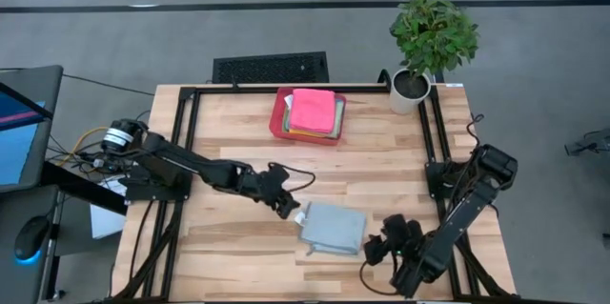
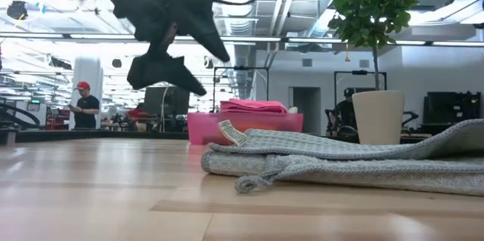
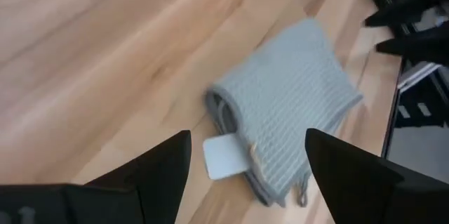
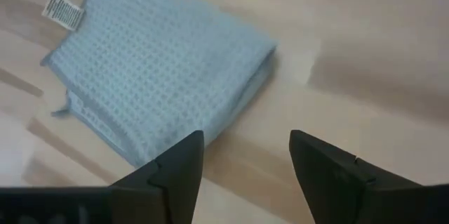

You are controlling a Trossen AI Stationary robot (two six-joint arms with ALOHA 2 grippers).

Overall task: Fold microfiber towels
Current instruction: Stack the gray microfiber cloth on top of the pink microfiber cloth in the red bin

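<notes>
A folded grey-blue microfiber towel (image 1: 335, 228) lies flat on the table near its front edge, its white label (image 3: 223, 157) sticking out at the left side. My left gripper (image 1: 289, 209) hovers open just left of it, above the table. My right gripper (image 1: 378, 246) stands open just right of the towel's right edge (image 4: 263, 62). Neither touches it. More folded towels, pink (image 1: 313, 111) on top, lie stacked in the red tray (image 1: 279, 118) at the back.
A potted plant (image 1: 431, 42) in a white pot stands at the table's far right corner. A black frame (image 1: 191, 113) runs along the table's sides and back. Bare wood lies between the tray and the folded towel.
</notes>
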